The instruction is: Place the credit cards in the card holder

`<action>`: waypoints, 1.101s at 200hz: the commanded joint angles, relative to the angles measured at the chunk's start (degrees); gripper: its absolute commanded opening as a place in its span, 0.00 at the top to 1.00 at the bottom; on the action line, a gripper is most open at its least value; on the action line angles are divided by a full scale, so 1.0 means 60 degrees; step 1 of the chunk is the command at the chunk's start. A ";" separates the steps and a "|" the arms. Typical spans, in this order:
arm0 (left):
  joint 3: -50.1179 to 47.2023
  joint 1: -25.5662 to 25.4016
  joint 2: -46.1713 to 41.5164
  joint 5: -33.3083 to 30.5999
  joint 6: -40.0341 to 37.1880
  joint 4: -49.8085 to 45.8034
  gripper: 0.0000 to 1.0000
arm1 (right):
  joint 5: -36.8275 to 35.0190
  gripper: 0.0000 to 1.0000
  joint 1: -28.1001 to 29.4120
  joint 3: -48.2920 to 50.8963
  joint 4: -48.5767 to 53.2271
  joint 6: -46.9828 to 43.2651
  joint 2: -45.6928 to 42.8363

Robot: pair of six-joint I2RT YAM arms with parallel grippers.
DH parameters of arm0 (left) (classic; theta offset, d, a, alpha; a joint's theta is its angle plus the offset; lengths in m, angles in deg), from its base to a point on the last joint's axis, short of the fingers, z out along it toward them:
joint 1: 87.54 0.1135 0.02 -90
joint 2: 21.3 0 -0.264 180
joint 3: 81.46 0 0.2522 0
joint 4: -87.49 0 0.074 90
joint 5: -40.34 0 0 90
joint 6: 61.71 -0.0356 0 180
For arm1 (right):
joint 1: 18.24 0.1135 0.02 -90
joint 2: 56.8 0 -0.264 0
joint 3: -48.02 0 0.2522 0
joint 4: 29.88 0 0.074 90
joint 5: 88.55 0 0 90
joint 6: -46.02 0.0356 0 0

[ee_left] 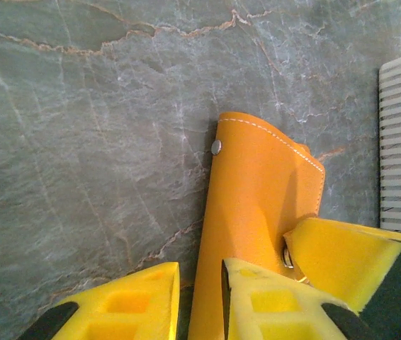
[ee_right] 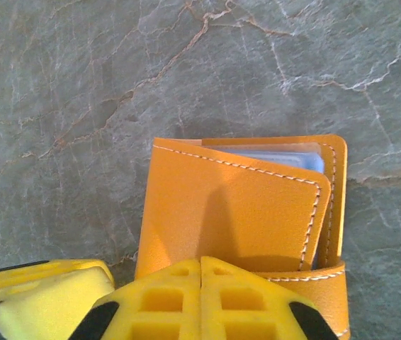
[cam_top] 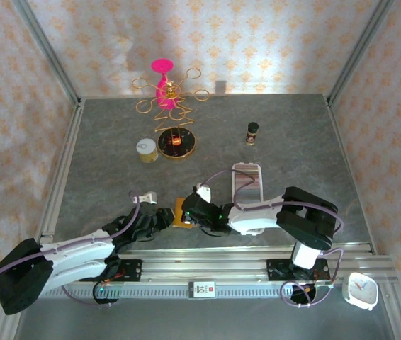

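The wallet (ee_right: 236,212) is pinched at its flap by the right gripper (ee_right: 200,265), fingers pressed together (a pale blue card (ee_right: 285,157) is glimpsed just beyond). Its edge is by the part-open left gripper (ee_left: 199,283). Grey veined table (cam_top: 292,134) beneath, patterned wallpaper (cam_top: 257,42) around.

The left arm (cam_top: 80,251) and the right arm (cam_top: 271,212) are white on the long parts and black at the bends. A thin, pale purple cable (cam_top: 135,205) loops along each one. A tiny green light (cam_top: 219,208) glows on the right arm. The left tool (ee_left: 200,301) and the right tool (ee_right: 200,297) have chunky yellow fingers (ee_right: 246,301) with square holes and black patches.
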 commanded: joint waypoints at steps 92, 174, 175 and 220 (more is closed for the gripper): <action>-0.0252 -0.0037 0.0728 0.0865 -0.0287 0.1261 0.76 | 0.0906 1.00 -0.0152 0.0397 0.0590 0.0018 -0.0471; -0.0140 -0.0037 0.0214 0.0273 -0.0392 0.0735 0.76 | 0.0914 0.55 -0.0152 0.0224 0.0467 -0.0150 -0.0965; -0.0139 -0.0036 0.0189 0.0246 -0.0400 0.0716 0.76 | 0.0895 0.54 -0.0152 0.0222 0.0478 -0.0143 -0.0984; 0.0699 -0.0037 -0.1488 -0.2083 -0.0967 -0.1413 0.62 | -0.0291 0.47 -0.0192 -0.0081 0.1421 -0.0707 -0.2416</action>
